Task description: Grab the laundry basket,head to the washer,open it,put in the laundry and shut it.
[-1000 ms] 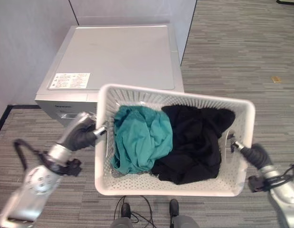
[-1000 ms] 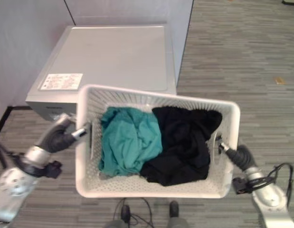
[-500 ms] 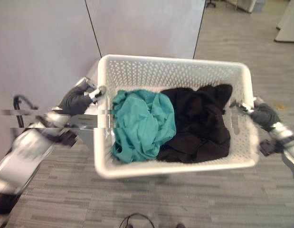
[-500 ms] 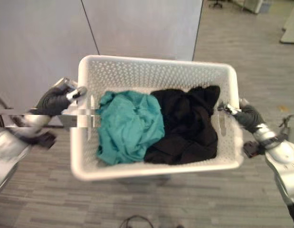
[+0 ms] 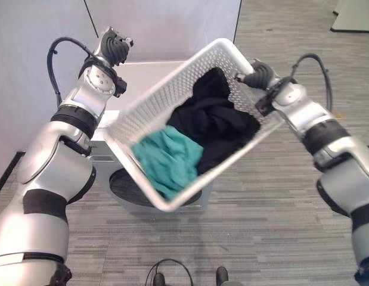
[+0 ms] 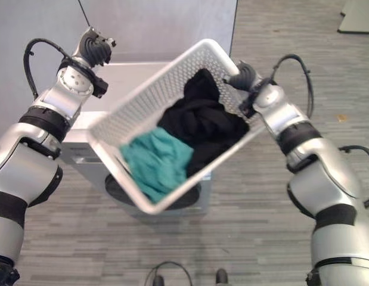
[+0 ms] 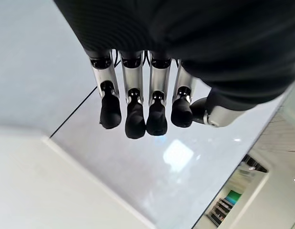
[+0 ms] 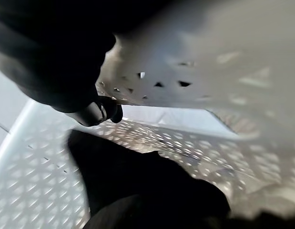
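- The white laundry basket hangs in the air over the washer, tipped steeply so its near left corner points down toward the round door on the washer's front.
- Inside it the teal garment has slumped to the low end and the black garment lies above it, toward the raised end.
- My right hand is at the raised short end, fingers curled over the rim; my right wrist view shows a dark fingertip hooked on the perforated wall.
- My left hand is up above the washer top, apart from the basket, fingers hanging loosely curled with nothing in them, as my left wrist view shows.
- I judge the basket light and stiff, but its smooth plastic rim may slip when held from one end only; the handle slots at the short ends are the safest hold.
- The clothes are soft and loose and could slide out over the low corner if I tilt further.
- The washer door looks shut.
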